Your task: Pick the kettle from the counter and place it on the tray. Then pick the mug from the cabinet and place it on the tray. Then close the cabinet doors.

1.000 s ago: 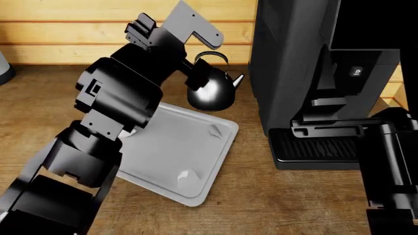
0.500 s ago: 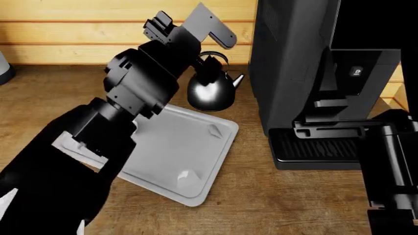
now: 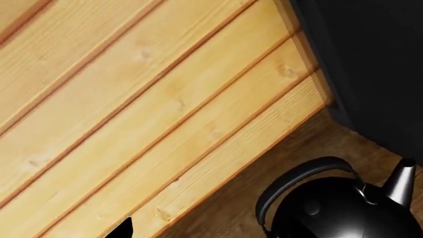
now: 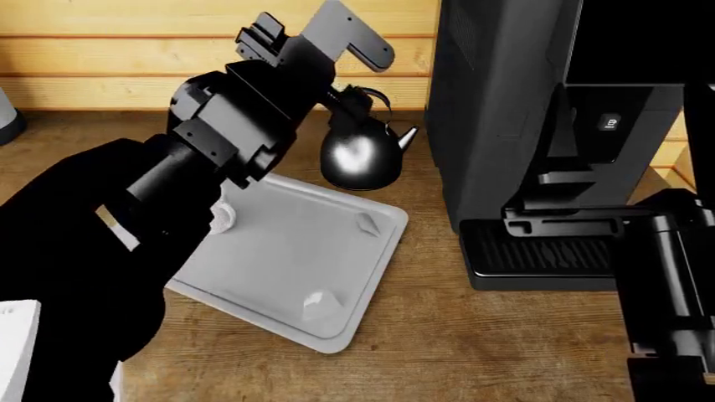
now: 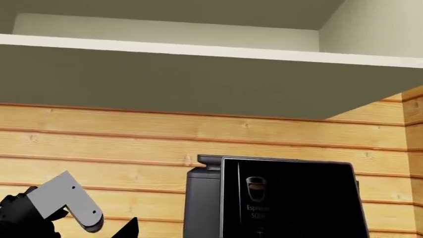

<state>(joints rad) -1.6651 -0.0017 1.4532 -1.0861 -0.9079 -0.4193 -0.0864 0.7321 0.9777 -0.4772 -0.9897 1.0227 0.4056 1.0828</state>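
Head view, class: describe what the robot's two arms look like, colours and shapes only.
The left arm is glossy black, built of blocky angular segments, with a flat light grey bracket with a rounded end near the wrist. The right arm is matt black and boxy. No cables or markings show.

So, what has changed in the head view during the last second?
The left arm swung: its forearm and elbow rose and pulled back and now cover less of the tray. Its wrist stays near the kettle. Kettle, tray and coffee machine did not move.

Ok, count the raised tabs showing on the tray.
3. One tab sits near the tray's far right corner, another near its front edge, and a third on its left side. The left arm covers part of the tray's left side, so more may be hidden.
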